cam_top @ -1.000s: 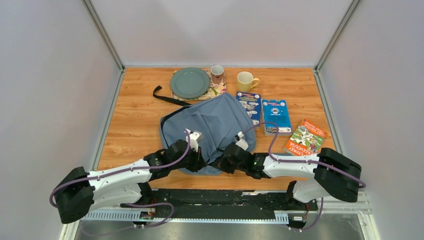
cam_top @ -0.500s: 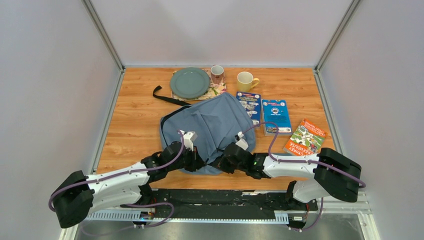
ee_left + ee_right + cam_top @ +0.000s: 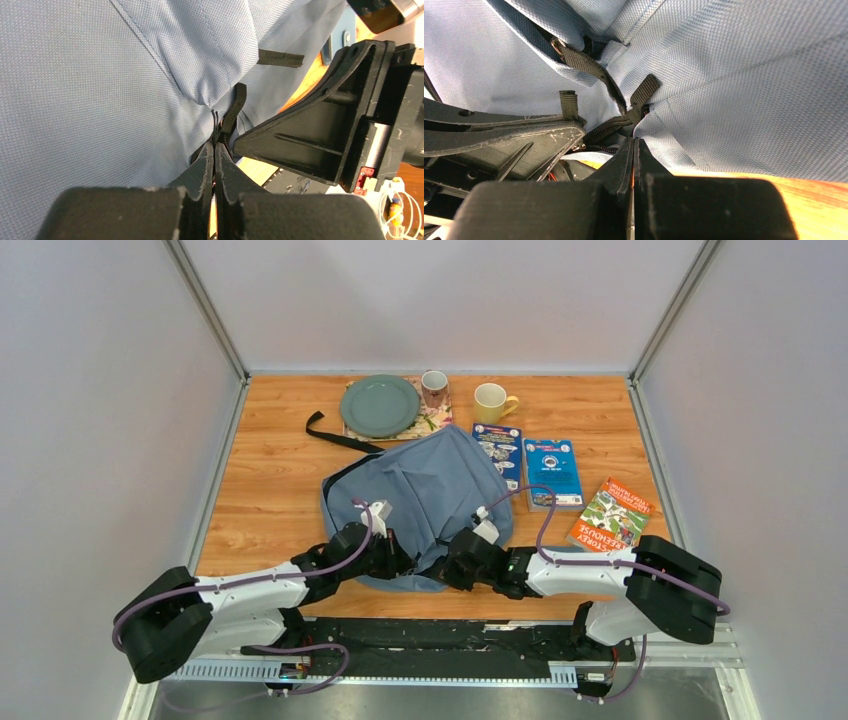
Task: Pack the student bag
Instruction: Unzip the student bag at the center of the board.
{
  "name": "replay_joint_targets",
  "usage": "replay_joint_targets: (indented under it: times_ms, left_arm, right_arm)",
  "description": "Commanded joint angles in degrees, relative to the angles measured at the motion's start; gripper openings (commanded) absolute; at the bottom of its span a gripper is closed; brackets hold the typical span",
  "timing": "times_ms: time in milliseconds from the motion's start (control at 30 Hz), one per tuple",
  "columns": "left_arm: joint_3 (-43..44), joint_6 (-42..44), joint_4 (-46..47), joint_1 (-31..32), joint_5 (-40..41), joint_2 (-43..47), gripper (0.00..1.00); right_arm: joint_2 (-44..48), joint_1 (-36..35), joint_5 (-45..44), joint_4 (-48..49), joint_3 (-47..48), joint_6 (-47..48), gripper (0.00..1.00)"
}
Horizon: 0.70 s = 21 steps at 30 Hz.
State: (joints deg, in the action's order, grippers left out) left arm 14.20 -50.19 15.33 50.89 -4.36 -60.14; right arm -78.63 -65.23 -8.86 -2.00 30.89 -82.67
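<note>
From above, the student bag (image 3: 430, 485) lies flat in the middle of the surface (image 3: 270, 480), with its near edge towards the arms. Both arms reach in low to that edge. The left gripper (image 3: 395, 558) and the right gripper (image 3: 447, 562) sit close together there, likely to work the zip open before anything goes in. Two blue books (image 3: 552, 472) and an orange-green book (image 3: 612, 512) lie unpacked to the bag's right. A plate (image 3: 379, 406) and two mugs (image 3: 434, 388) stand beyond it.

In the left wrist view, the jaws are pressed together with a thin black cord (image 3: 215, 122) running up from between their tips. It looks like a zip pull, pinched so that it can be drawn along. A webbing tab (image 3: 235, 107) hangs just beside it.

In the right wrist view, the jaws are together at the bag's edge, just below the zip (image 3: 604, 131). They probably anchor the fabric against the pull, though it cannot be told whether cloth is caught between them.
</note>
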Motion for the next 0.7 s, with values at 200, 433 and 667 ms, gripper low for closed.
replay_joint_targets:
  times_ms: [200, 433, 667]
  left_arm:
    - [1.62, 1.93, -0.64, -0.27, 2.06, 1.50, 0.00]
    - [4.78, 10.37, -25.47, -0.18, 14.44, 18.37, 0.00]
    - [7.86, 13.19, -42.39, -0.27, 19.66, 32.35, 0.00]
  right_arm:
    - [1.46, -0.16, -1.06, -4.06, -1.27, 0.58, 0.00]
    - [11.29, 2.91, -7.04, -10.56, -4.09, 1.20, 0.00]
    - [18.86, 5.11, -14.77, -21.89, -0.93, 7.26, 0.00]
